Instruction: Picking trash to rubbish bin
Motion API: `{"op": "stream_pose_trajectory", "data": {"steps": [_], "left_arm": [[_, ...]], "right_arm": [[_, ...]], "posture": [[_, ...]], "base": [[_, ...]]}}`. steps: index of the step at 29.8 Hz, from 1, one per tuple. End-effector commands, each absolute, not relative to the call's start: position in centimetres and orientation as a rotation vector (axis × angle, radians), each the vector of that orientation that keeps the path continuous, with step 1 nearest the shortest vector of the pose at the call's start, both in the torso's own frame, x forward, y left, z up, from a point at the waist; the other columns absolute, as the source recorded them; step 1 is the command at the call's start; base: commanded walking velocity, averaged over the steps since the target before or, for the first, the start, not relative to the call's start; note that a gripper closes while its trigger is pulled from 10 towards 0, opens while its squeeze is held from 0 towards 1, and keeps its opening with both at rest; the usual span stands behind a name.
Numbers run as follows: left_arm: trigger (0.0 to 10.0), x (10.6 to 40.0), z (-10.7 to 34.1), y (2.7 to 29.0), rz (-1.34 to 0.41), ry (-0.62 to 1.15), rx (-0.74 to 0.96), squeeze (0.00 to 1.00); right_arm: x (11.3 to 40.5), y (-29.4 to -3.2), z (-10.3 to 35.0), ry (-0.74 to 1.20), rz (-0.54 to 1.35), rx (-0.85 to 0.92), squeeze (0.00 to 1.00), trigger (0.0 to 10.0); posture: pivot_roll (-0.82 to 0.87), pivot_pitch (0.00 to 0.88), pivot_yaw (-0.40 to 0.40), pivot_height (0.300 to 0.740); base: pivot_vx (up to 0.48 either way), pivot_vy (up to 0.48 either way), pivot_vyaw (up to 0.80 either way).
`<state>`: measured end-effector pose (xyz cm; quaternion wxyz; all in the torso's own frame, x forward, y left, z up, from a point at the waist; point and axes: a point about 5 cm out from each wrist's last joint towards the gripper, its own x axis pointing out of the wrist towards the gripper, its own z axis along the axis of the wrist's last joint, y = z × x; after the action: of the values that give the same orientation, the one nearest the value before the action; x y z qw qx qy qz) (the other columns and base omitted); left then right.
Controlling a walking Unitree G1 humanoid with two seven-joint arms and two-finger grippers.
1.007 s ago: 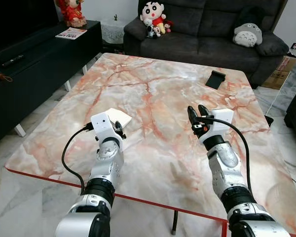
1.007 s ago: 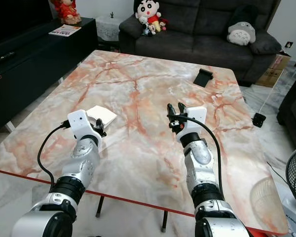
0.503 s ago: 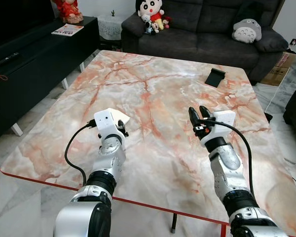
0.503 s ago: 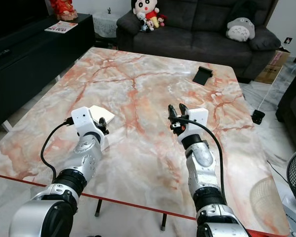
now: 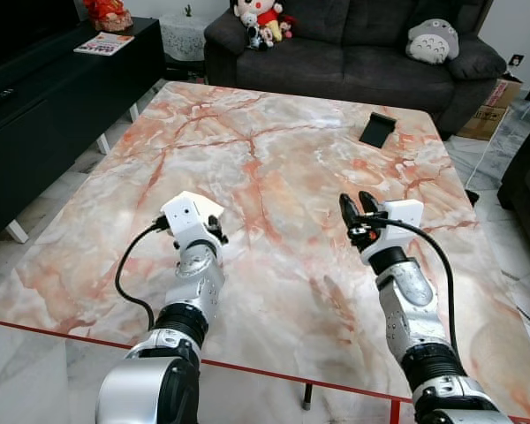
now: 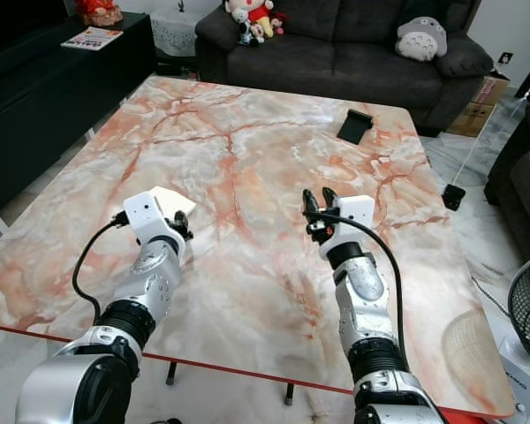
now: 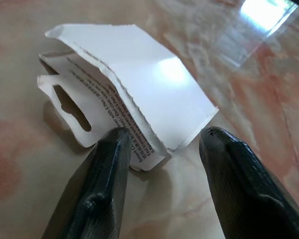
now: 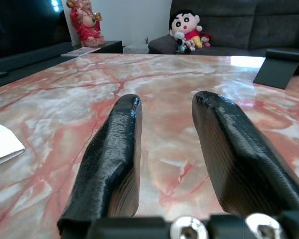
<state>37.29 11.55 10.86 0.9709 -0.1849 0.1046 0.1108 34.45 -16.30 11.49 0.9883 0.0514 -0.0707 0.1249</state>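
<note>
One torn white paper package [image 7: 134, 94] lies flat on marble table [image 5: 283, 159], left of centre, printed flap and hang-tab showing. Left gripper [image 7: 162, 149] low over table right at package's near edge, fingers [image 7: 107, 174] spread apart, nothing held; fingertips flank package corner. Right gripper [image 5: 358, 209] well apart to right, raised over bare marble, fingers parted, holding nothing. Black stand [image 5: 376, 129] sits at table's far side. Dark sofa [image 5: 353, 44] with plush toys [image 5: 258, 16] beyond.

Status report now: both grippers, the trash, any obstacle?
Left gripper open, fingertips at torn white packaging on marble table. Right gripper open, empty. Nothing blocking.
</note>
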Motion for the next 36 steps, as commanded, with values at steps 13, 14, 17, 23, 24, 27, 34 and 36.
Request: {"op": "stream_pose_trajectory", "data": {"steps": [13, 14, 17, 23, 24, 27, 34, 36], "left_arm": [[10.0, 37.4, 10.8, 11.1, 0.230, 0.226, -0.405, 0.00], [10.0, 37.5, 11.0, 10.9, 0.220, 0.214, -0.412, 0.00], [10.0, 37.7, 11.5, 10.7, 0.206, 0.197, -0.421, 0.00], [10.0, 38.1, 12.5, 10.5, 0.187, 0.155, -0.438, 0.00], [10.0, 38.1, 12.6, 10.5, 0.186, 0.150, -0.440, 0.00], [10.0, 38.2, 12.6, 10.5, 0.185, 0.145, -0.443, 0.00], [10.0, 38.3, 12.9, 10.5, 0.185, 0.132, -0.455, 0.00], [10.0, 38.3, 13.0, 10.5, 0.187, 0.127, -0.459, 0.00]], "right_arm": [[34.4, -16.7, 12.0, -0.152, 0.250, 0.094, 0.00, 10.0], [34.4, -16.7, 12.1, -0.152, 0.250, 0.093, 0.00, 10.0], [34.4, -16.7, 12.1, -0.153, 0.250, 0.092, 0.00, 10.0], [34.3, -16.8, 12.2, -0.152, 0.249, 0.091, 0.00, 10.0], [34.3, -16.8, 12.1, -0.151, 0.249, 0.091, 0.00, 10.0], [34.3, -16.8, 12.2, -0.150, 0.249, 0.091, 0.00, 10.0], [34.3, -16.8, 12.1, -0.147, 0.250, 0.089, 0.00, 10.0], [34.3, -16.8, 12.2, -0.147, 0.251, 0.089, 0.00, 10.0]], "posture": [[-0.11, 0.096, -0.098, 0.740], [-0.11, 0.098, -0.100, 0.740], [-0.11, 0.098, -0.100, 0.740], [-0.12, 0.098, -0.100, 0.740], [-0.12, 0.098, -0.100, 0.740], [-0.12, 0.097, -0.100, 0.740], [-0.12, 0.099, -0.102, 0.740], [-0.12, 0.099, -0.102, 0.740]], "base": [[0.000, 0.000, 0.00], [0.000, 0.000, 0.00], [0.000, 0.000, 0.00], [0.000, 0.000, 0.00], [0.000, 0.000, 0.00], [0.000, 0.000, 0.00], [0.000, 0.000, 0.00], [0.000, 0.000, 0.00]]}}
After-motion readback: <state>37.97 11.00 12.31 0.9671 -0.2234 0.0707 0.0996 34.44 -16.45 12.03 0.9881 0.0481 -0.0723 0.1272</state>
